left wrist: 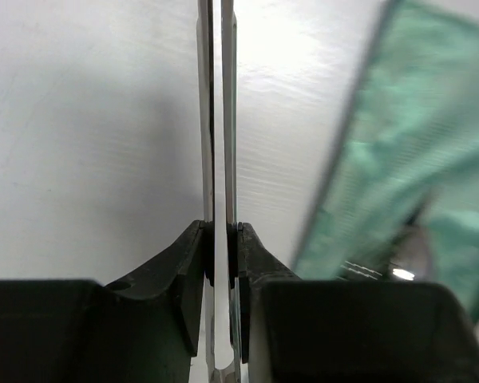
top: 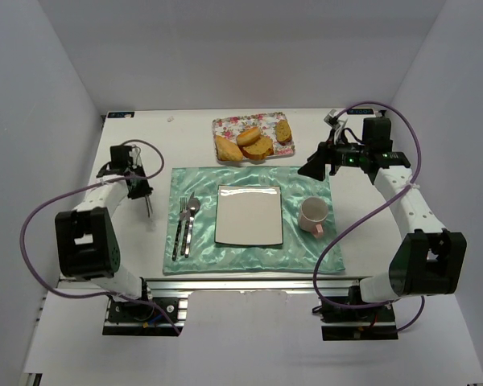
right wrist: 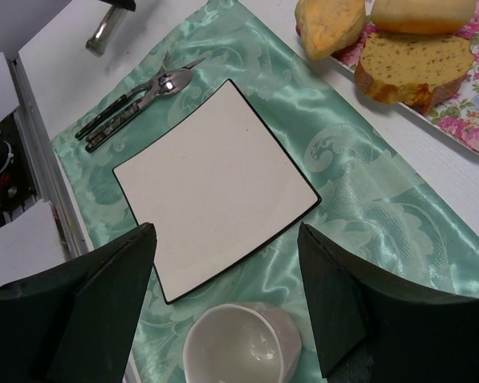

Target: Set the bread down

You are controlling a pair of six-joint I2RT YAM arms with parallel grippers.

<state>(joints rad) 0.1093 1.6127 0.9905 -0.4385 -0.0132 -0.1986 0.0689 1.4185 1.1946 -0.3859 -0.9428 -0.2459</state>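
Observation:
Several pieces of bread (top: 256,143) lie on a floral tray (top: 225,123) at the back of the table; in the right wrist view a seeded slice (right wrist: 411,68) and a roll (right wrist: 327,24) show. A square white plate (top: 249,215) sits empty on the green placemat (top: 201,181). My right gripper (top: 315,167) is open and empty, hovering over the mat's back right corner, right of the tray; in its own view (right wrist: 225,231) it frames the plate (right wrist: 215,183). My left gripper (top: 143,191) is shut on a thin metal utensil (left wrist: 217,120), left of the mat.
A pinkish cup (top: 313,215) stands on the mat right of the plate and shows in the right wrist view (right wrist: 239,347). A fork and a spoon (top: 185,225) lie on the mat left of the plate. White walls enclose the table on three sides.

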